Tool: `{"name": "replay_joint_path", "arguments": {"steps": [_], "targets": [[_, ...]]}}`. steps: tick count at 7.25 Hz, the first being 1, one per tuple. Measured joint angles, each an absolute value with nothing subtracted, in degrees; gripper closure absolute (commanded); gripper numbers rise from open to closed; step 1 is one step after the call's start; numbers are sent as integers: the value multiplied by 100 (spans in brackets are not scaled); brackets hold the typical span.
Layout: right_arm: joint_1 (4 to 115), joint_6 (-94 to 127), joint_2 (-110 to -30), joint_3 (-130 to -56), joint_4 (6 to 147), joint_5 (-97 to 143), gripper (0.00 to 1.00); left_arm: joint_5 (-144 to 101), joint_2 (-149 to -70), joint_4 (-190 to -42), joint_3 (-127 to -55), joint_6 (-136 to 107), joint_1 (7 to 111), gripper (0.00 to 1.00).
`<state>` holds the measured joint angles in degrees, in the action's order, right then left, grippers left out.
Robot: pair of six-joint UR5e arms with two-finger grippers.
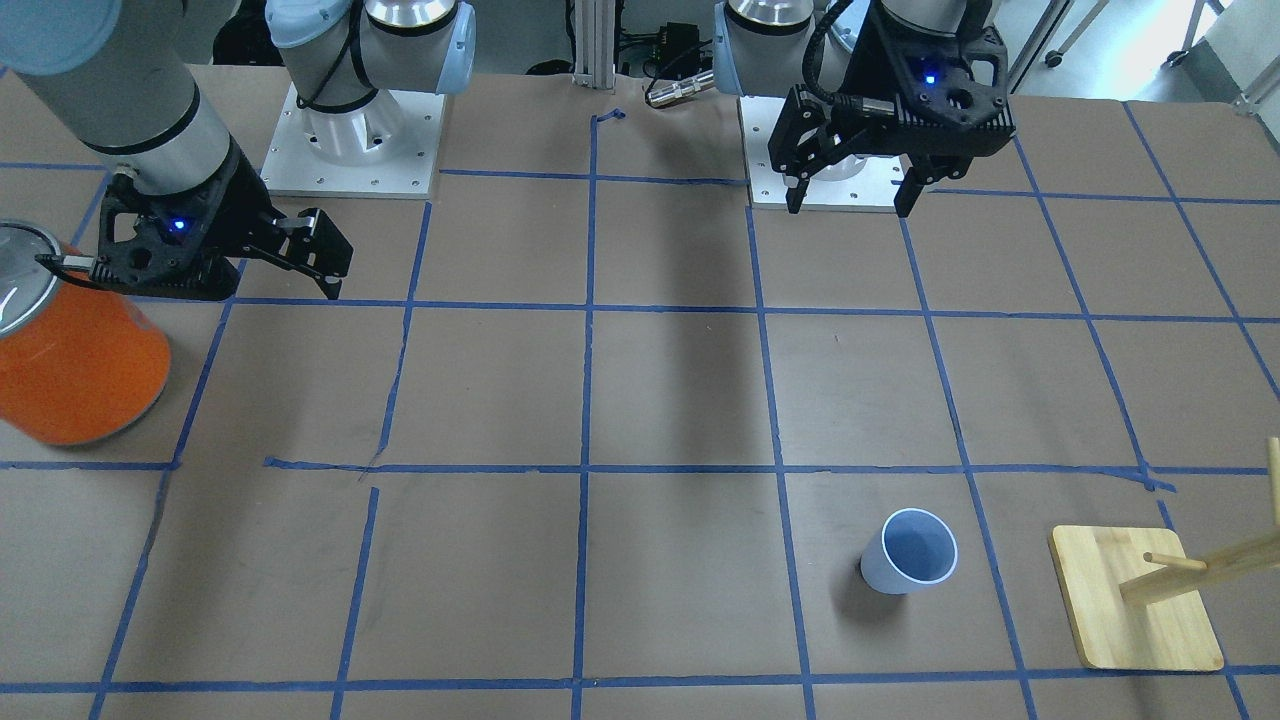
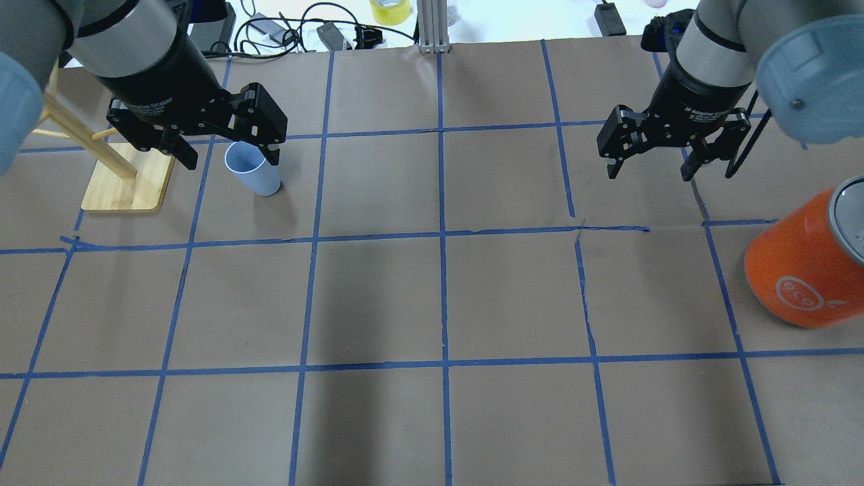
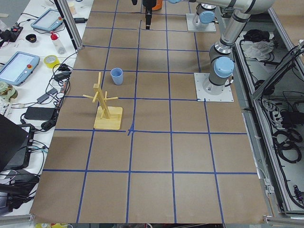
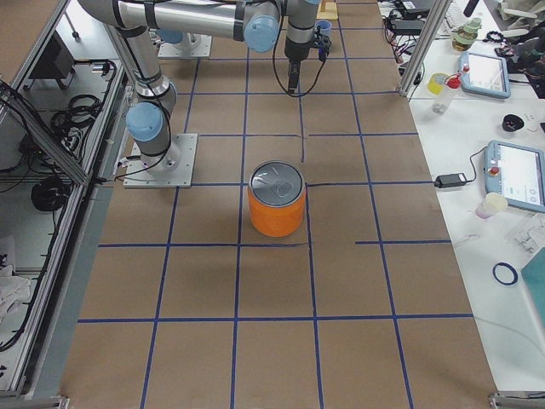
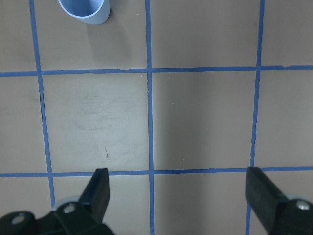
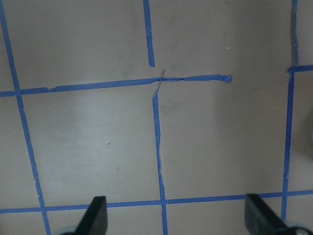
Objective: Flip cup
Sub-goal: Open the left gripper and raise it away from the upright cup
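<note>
The cup [image 1: 908, 565] is a small pale blue tumbler standing upright, mouth up, on the brown table paper near the far side; it also shows in the overhead view [image 2: 252, 169], the left side view [image 3: 116, 76] and at the top edge of the left wrist view [image 5: 84, 10]. My left gripper [image 1: 850, 197] is open and empty, held high, well short of the cup [image 2: 229, 160]. Its fingers [image 5: 100, 188] frame bare table. My right gripper [image 2: 649, 173] is open and empty, above the table near the orange can [image 1: 75, 370].
A wooden peg rack [image 1: 1135, 610] on a square base stands close beside the cup [image 2: 128, 179]. The large orange canister with silver top [image 2: 803, 270] stands on the robot's right side [image 4: 277, 213]. Blue tape lines grid the table.
</note>
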<state>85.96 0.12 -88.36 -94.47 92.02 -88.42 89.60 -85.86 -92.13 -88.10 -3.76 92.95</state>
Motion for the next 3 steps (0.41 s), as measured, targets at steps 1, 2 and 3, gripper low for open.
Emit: {"name": "replay_joint_path", "arguments": {"steps": [1,2,3], "targets": [[8596,14,-8813,-9448,9209,-8832,0,8997,-8560,-9237,-8807,-376,9292,0],[8596,20,-8798,-9448,9209,-8820,0,9059,-8530,-9274,-8807,-367,9291,0],[8596,20,-8793,-9448,9207,-8814,0,9098,-8511,-9295,-8812,-363,9290,0]]}}
